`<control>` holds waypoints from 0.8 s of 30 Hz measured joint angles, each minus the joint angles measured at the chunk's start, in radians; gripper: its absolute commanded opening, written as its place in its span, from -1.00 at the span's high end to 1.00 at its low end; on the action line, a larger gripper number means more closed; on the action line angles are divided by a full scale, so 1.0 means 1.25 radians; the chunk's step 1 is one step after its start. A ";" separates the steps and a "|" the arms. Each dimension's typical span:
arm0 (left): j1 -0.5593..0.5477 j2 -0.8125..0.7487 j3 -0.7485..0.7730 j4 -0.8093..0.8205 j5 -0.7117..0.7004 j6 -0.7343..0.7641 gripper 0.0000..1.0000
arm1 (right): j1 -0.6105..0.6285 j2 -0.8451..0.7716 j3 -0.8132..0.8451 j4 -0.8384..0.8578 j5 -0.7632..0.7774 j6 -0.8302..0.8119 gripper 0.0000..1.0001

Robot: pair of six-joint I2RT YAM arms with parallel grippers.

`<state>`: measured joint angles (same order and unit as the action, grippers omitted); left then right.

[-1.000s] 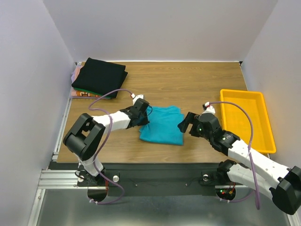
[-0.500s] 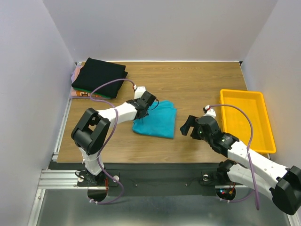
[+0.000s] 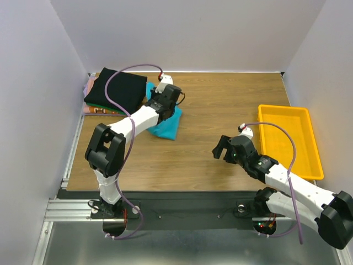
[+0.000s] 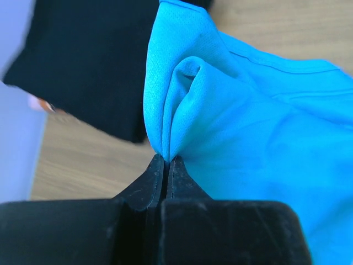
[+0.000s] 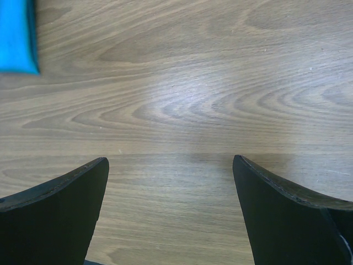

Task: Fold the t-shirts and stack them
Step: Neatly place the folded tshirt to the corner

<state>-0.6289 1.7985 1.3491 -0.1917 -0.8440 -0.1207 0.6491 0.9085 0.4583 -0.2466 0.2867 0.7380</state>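
Note:
My left gripper is shut on a fold of the folded turquoise t-shirt, holding it beside the right edge of the stack of folded t-shirts, black on top with green and pink-orange edges. In the left wrist view the jaws pinch the turquoise cloth, with the black shirt at upper left. My right gripper is open and empty over bare wood; in the right wrist view a turquoise corner shows at upper left.
A yellow plastic tray sits at the right edge of the wooden table. White walls close in the left, back and right sides. The left arm's purple cable loops over the black stack.
My left gripper has carried the turquoise t-shirt from the table's middle up and left to the edge of the black stack. My right gripper has drawn back slightly toward its base.

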 measured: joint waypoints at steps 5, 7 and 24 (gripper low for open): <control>0.068 0.030 0.099 0.029 -0.002 0.107 1.00 | 0.000 0.002 0.000 0.000 0.007 -0.001 -1.00; 0.094 0.040 0.130 0.042 -0.002 0.155 1.00 | 0.000 0.001 0.000 0.000 0.011 -0.001 -1.00; 0.220 0.058 0.258 0.206 0.051 0.450 1.00 | 0.000 0.016 0.000 0.000 0.034 -0.001 -1.00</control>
<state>-0.3542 1.8709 1.6714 0.0662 -0.7799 0.4419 0.6491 0.9287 0.4583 -0.2466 0.3298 0.7364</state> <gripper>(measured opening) 0.048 0.998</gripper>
